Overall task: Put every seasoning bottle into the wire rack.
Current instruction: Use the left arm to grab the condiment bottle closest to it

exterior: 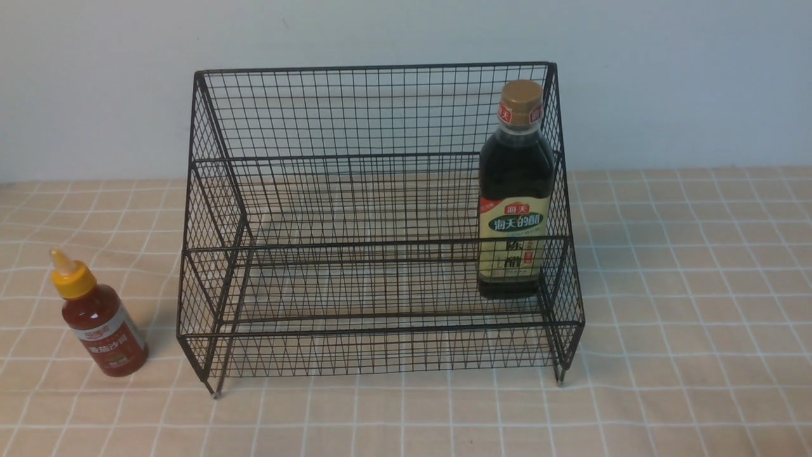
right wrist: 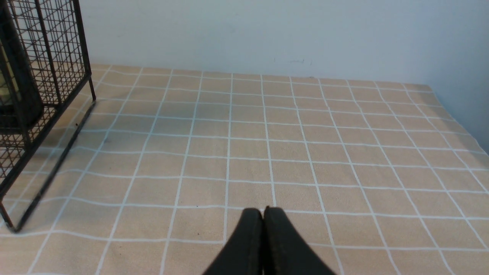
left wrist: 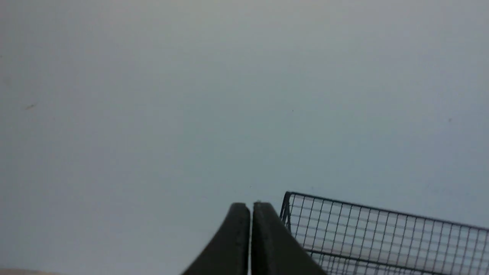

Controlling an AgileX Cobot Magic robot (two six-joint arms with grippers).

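**Front view, with both wrist views.** The wire rack, black mesh in two stepped tiers on short feet, stands at the centre of the scene with its open steps toward the camera. A tall dark bottle with a gold cap and cream-green label stands upright inside it at the 3 o'clock end. Its base appears to rest on the lower tier, and its body is close against the side mesh. The rest of both tiers holds nothing. A small red sauce bottle with a yellow nozzle cap stands outside the rack at about 8 o'clock from it. It is near the rack's front foot but clear of the wire, and it tilts slightly. Both bottle and rack rest on a beige checked tablecloth before a pale wall.

The left gripper has its jaws together and holds nothing; the wall and the rack's upper rim lie beyond it. The right gripper also has its jaws together and empty. It is above bare cloth on the rack's 3 o'clock side, well apart from the mesh.
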